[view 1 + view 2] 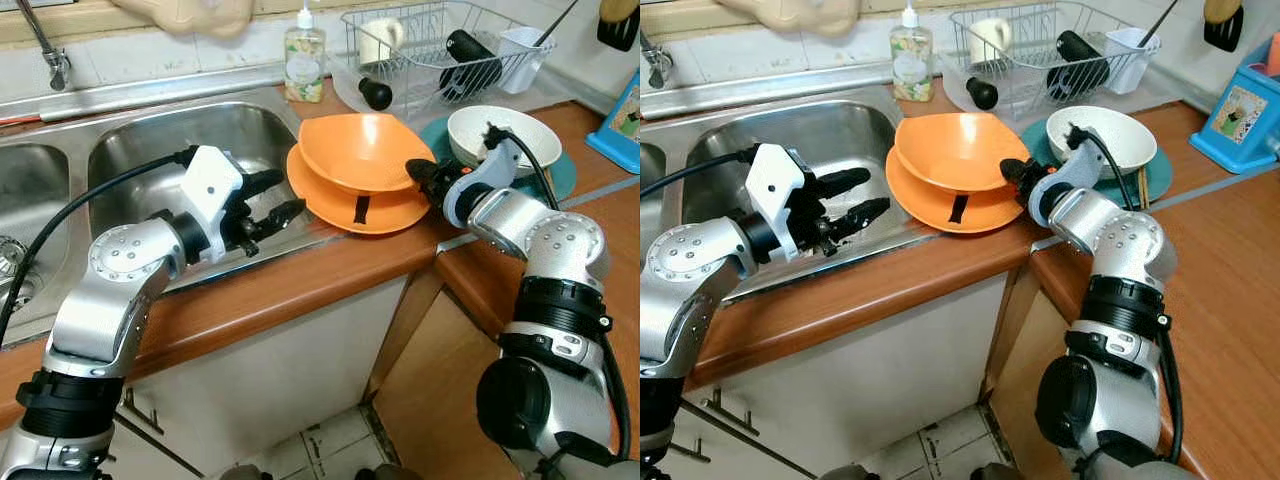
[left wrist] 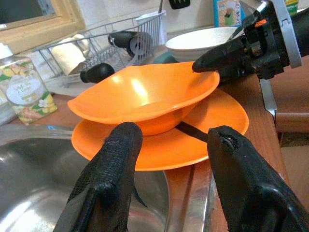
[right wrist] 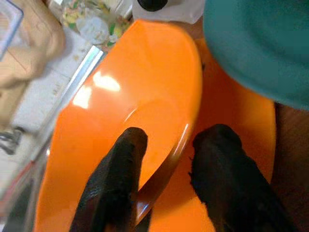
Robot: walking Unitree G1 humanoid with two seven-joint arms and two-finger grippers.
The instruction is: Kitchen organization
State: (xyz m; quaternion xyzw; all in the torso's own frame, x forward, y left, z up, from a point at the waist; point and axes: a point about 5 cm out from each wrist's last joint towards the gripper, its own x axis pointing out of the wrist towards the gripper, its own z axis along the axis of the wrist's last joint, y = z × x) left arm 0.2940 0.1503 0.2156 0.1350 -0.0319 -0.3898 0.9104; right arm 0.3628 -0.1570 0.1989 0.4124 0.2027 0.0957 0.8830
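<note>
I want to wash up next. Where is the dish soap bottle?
The dish soap bottle stands on the wooden counter by the sink's back right corner, just left of the wire dish rack and behind the orange bowl.
</note>
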